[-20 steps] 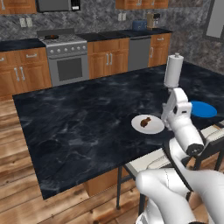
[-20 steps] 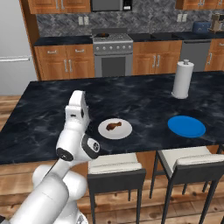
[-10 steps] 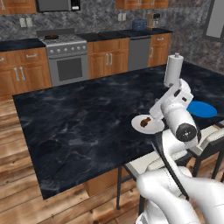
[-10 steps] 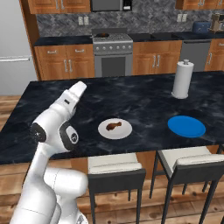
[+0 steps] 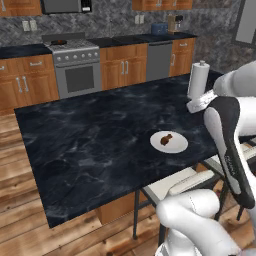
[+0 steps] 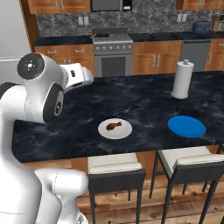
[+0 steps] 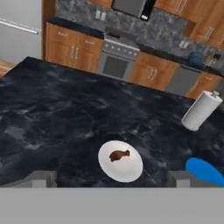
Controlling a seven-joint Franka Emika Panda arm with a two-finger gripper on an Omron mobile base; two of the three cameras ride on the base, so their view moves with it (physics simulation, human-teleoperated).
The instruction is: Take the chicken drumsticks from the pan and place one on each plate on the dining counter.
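So your tool [image 7: 111, 177] is open and empty above the tabletop [image 6: 144, 103]; one drumstick [image 6: 113, 126] sits on the white plate [image 6: 115, 129], the blue plate [image 6: 187, 126] is bare, and the pan [image 6: 102, 35] lies well beyond, on the stove.

The big black dining counter [image 6: 144, 103] has a stone look with thin white lines running through it. It sits on a brown wooden base, and the floor under it is wood too.

Three things stand right on the counter top. A flat round white plate [image 6: 115, 130] lies near the front edge, and one small brown chicken drumstick [image 6: 113, 126] rests on it. A flat round bright blue plate [image 6: 187, 126] lies to the right of the white one, well apart from it, also close to the front edge. A tall white paper towel roll [image 6: 182, 79] stands upright behind the blue plate, further back on the counter.
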